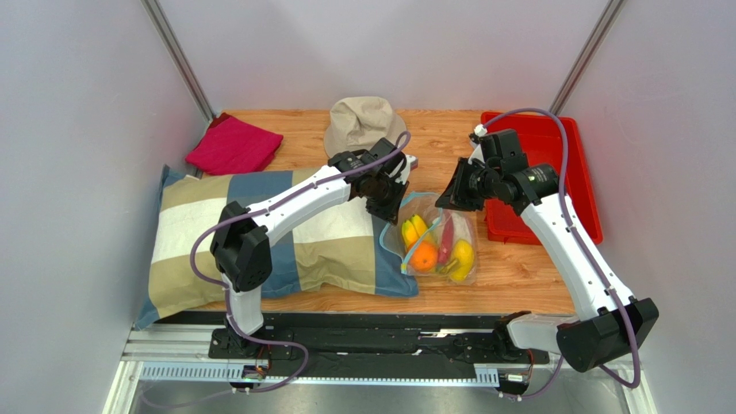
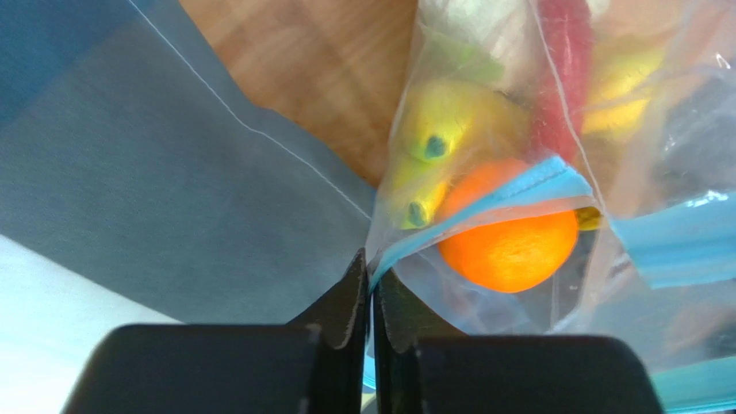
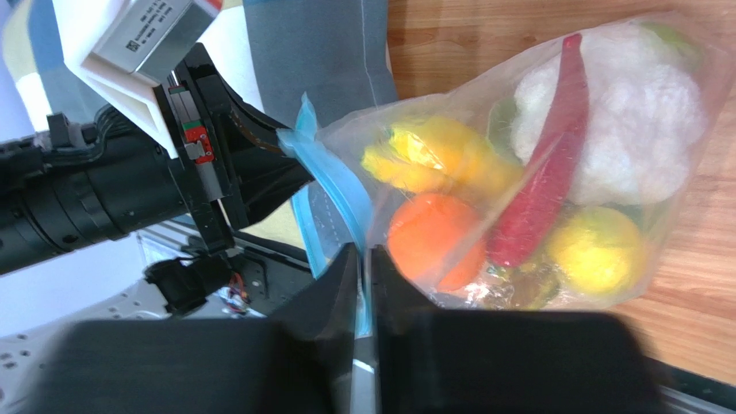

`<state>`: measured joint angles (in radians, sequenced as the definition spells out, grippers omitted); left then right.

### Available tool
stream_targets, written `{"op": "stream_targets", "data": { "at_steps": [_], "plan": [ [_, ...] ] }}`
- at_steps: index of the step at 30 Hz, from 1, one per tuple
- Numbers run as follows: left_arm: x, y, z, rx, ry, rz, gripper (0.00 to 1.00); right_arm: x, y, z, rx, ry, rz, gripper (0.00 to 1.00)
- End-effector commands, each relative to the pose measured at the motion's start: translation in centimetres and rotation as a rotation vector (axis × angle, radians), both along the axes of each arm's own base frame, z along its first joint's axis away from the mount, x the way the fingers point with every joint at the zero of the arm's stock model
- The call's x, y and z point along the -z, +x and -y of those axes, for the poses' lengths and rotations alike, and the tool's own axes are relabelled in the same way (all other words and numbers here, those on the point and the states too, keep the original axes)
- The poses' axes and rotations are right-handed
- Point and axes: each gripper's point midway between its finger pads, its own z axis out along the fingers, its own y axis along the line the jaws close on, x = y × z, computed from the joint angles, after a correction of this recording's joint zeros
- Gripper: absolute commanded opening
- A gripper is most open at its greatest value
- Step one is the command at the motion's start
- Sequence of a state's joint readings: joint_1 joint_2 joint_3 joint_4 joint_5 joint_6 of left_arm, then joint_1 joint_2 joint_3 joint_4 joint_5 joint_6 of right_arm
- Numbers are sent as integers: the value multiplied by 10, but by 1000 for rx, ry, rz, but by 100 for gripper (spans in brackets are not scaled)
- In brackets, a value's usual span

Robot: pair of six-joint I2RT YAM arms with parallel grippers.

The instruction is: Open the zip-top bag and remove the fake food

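Quick rundown of the clutter first: a big patchwork pillow [image 1: 259,224] hogs the left side of the wooden table [image 1: 518,276], and its near right corner sits right up against the zip-top bag [image 1: 429,211], so that side is crowded. A folded magenta cloth [image 1: 233,145] sits at the back left and a beige bucket hat [image 1: 363,121] at the back middle, just behind the left arm's wrist. A red tray [image 1: 583,185] sits on the right under the right arm. The bag is in the middle of the table, between pillow and tray. Its long axis runs roughly left to right, with the mouth end at the left by the pillow and the full end toward the right. The fake food [image 1: 436,246] is all inside: banana [image 3: 432,155], orange [image 3: 432,241], red pepper [image 3: 544,172], cauliflower [image 3: 631,129] and a yellow oval fruit [image 3: 596,250]. The left gripper [image 2: 372,274] is pinched nearly closed on the light blue zip strip [image 2: 518,194] at the bag's left corner. The right gripper [image 3: 364,259] is clamped narrow on the opposite lip. The mouth runs between them, and the bag sits ahead of both sets of fingers.
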<state>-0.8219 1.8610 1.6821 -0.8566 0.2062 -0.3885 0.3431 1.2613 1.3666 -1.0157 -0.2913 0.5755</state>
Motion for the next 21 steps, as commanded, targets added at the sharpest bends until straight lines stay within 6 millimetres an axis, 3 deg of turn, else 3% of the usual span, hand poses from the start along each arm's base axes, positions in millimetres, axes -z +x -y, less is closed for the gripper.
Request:
{"op": "stream_targets", "data": {
  "at_steps": [1, 2, 3, 5, 8, 11, 12, 15, 18, 21],
  "plan": [
    [-31, -4, 12, 39, -101, 0, 0, -11, -3, 6, -23, -19, 44, 26],
    [-37, -5, 14, 39, -121, 3, 0, -11, -3, 8, -23, -33, 45, 37],
    [-49, -7, 15, 38, -153, 16, 0, -7, -6, 11, -24, -59, 20, 70],
    [-68, -9, 24, 39, -233, 19, 0, -15, -6, 16, -41, -107, 39, 76],
    [-93, -13, 32, 36, -324, 24, 0, -27, -15, 19, -45, -134, 23, 73],
    [-107, -18, 40, 31, -402, 2, 0, -44, -28, 10, -37, -83, 28, 63],
    [-110, -21, 40, 27, -418, -8, 0, -49, -31, 7, -39, -65, 35, 53],
    [-123, -26, 45, 29, -485, -26, 0, -57, -44, -8, -50, 4, 50, 40],
    [-133, -27, 51, 30, -529, -32, 0, -50, -54, -23, -77, 46, 40, 38],
    [-129, -25, 52, 28, -524, -38, 0, -31, -54, -18, -52, 0, 0, 37]
  ]
}}
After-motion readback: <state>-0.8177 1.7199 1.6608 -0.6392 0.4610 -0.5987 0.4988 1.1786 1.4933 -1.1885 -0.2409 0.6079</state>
